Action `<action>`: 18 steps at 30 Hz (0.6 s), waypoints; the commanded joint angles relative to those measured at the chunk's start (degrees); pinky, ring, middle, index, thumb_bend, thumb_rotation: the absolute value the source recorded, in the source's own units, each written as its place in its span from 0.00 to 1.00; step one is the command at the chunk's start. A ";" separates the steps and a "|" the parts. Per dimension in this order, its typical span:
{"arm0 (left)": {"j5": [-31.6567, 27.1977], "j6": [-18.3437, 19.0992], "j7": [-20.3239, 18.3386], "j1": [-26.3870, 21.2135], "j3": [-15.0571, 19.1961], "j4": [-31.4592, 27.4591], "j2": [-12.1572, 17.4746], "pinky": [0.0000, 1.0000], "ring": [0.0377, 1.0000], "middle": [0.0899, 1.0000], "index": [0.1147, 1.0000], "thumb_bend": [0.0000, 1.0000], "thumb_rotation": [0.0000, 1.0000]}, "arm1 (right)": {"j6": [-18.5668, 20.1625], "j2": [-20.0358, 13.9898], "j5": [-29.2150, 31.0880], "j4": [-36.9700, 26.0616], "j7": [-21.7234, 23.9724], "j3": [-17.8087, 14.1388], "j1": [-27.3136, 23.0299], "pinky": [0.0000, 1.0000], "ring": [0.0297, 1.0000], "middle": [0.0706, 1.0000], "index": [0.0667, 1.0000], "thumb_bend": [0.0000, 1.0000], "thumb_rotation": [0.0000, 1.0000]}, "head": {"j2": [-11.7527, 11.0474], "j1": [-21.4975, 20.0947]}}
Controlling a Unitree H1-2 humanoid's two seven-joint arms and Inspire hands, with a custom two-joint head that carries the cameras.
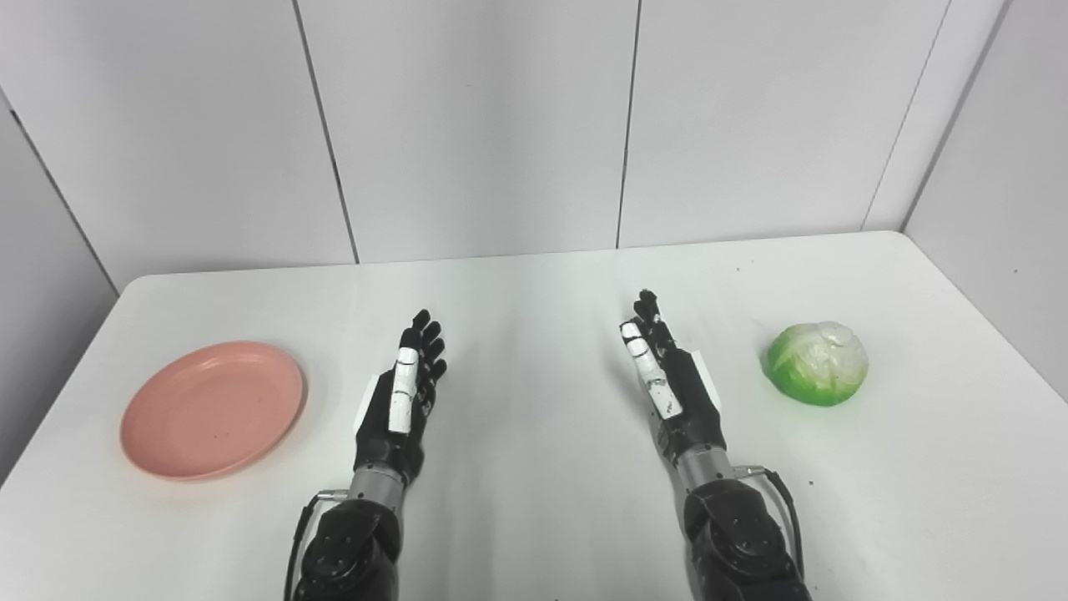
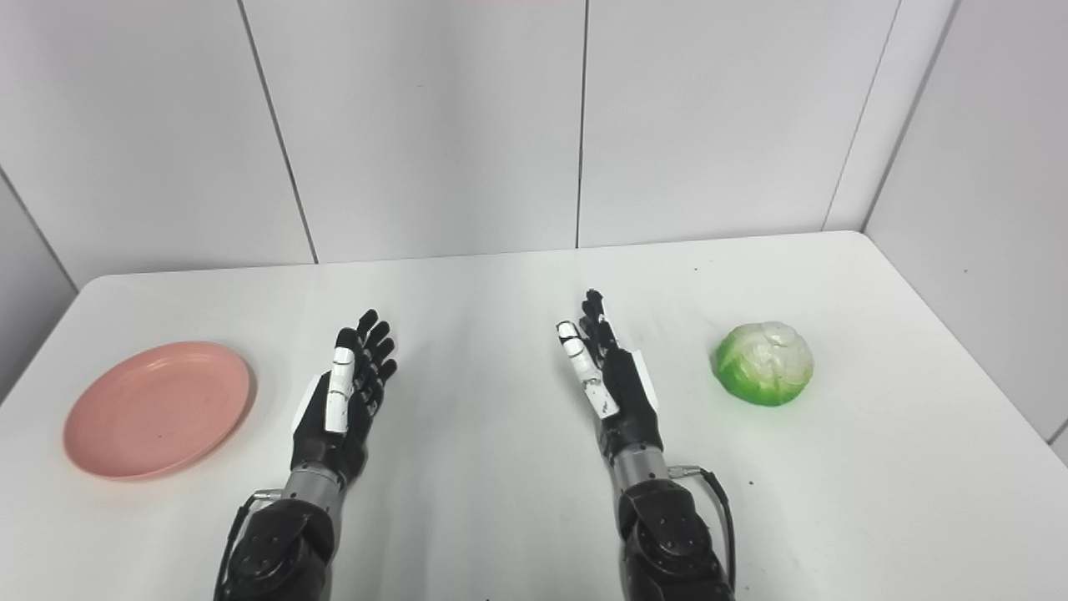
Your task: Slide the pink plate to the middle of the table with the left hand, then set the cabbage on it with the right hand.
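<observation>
A pink plate (image 1: 213, 408) lies empty on the white table (image 1: 534, 292) at the left side. A green and white cabbage (image 1: 818, 363) sits at the right side. My left hand (image 1: 405, 392) rests near the table's middle, to the right of the plate and apart from it, fingers stretched forward, open and holding nothing. My right hand (image 1: 667, 376) is held edge-on to the left of the cabbage, with a clear gap between them, also open and empty.
White wall panels (image 1: 534, 125) close off the table's far edge and both sides. Bare tabletop lies between the two hands and behind them.
</observation>
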 commanded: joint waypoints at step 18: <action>-1.28 7.15 4.85 -14.81 8.81 -6.34 7.79 0.88 0.87 0.84 0.83 0.82 1.00 | -2.24 -4.27 5.48 -0.62 6.09 -2.78 -0.09 1.00 1.00 1.00 1.00 0.64 0.82 | -8.78 19.48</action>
